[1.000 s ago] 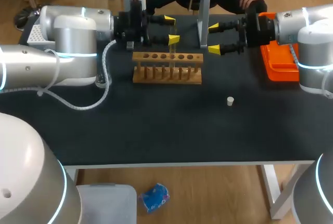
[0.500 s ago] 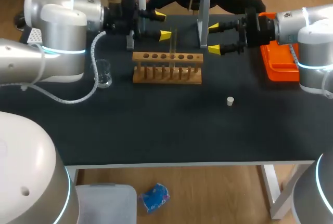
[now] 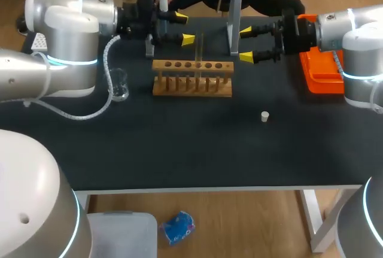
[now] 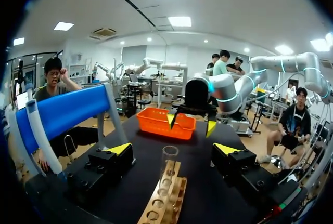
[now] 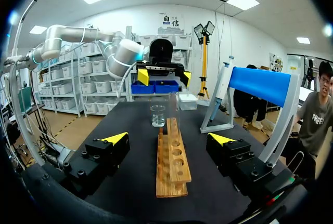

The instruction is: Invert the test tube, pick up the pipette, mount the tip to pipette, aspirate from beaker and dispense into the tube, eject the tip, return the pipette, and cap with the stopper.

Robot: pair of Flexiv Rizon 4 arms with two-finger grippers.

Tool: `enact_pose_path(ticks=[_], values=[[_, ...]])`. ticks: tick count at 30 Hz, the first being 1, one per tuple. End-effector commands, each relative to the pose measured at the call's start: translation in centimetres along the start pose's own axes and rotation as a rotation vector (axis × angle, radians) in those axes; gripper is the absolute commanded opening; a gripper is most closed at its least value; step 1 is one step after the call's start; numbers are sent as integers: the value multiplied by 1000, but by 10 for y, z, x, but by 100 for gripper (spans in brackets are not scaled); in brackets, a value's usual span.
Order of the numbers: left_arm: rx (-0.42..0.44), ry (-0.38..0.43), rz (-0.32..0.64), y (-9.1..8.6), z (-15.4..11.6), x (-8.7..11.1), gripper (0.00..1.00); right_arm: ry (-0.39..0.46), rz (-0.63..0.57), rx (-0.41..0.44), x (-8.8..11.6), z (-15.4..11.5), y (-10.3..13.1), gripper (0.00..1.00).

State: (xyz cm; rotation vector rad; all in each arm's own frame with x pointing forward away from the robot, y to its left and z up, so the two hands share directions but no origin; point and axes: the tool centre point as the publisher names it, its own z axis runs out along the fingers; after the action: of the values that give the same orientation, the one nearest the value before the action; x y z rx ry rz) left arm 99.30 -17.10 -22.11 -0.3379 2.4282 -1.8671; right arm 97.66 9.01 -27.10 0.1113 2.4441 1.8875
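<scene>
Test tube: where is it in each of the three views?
Head view: test tube upright in the wooden rack.
Left wrist view: test tube in the rack, orange tray beyond.
Right wrist view: test tube in the rack, beaker beyond.
Shared landmark: the wooden rack.

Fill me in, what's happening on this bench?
Neither arm holds anything. The left gripper and right gripper, fingers open, hover at opposite ends of the wooden rack, where the test tube stands mouth up. The stopper lies loose on the table. The beaker sits past the rack on the left gripper's side.
</scene>
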Motion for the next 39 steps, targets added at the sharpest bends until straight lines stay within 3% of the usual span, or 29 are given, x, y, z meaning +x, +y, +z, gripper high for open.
enact_pose_path(ticks=[1,18,39], values=[[3,-39,-11,9,-18,4,100,0,0,1,0,0,0,100],[-6,-254,-78,31,-103,-22,100,0,0,1,0,0,0,100],[-6,-254,-78,31,-103,-22,100,0,0,1,0,0,0,100]])
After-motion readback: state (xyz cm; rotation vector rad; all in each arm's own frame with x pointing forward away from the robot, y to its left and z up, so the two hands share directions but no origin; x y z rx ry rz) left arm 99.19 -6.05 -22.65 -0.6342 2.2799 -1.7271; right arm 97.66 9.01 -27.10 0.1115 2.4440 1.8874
